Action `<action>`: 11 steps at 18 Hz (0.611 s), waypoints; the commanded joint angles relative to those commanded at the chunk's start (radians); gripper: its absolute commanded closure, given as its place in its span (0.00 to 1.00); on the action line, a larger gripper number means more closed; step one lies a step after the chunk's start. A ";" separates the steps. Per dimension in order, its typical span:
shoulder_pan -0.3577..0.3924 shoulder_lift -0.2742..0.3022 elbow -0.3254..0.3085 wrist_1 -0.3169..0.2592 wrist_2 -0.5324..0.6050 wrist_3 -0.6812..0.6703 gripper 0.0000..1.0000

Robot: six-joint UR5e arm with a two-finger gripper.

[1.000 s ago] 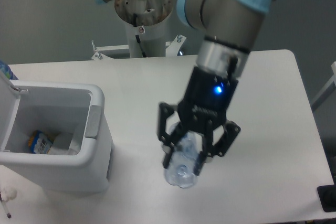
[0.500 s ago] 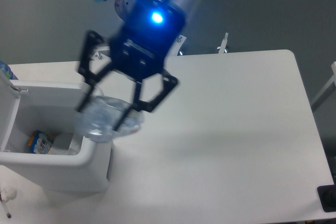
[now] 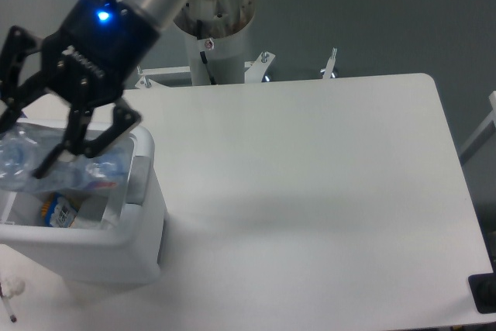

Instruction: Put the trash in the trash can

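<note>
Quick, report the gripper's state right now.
Gripper: jaws closed on the clear plastic bottle, held above the open trash can.

Clear, crinkled glossy plastic bottle (image 3: 58, 167); smooth white plastic trash can (image 3: 116, 249); matt white table (image 3: 310, 191).

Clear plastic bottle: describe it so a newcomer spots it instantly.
Start at the large white boxy plastic trash can on the table's left edge. Just above its open top, the black two-finger hand grips the clear crumpled plastic bottle. Unlike the items lying inside, it is translucent and held aloft.
</note>
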 joint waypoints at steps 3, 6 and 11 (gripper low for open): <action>-0.002 0.000 -0.045 0.005 0.003 -0.002 0.34; 0.000 0.012 -0.097 0.003 0.005 -0.011 0.00; 0.008 0.025 -0.123 0.002 0.008 -0.012 0.00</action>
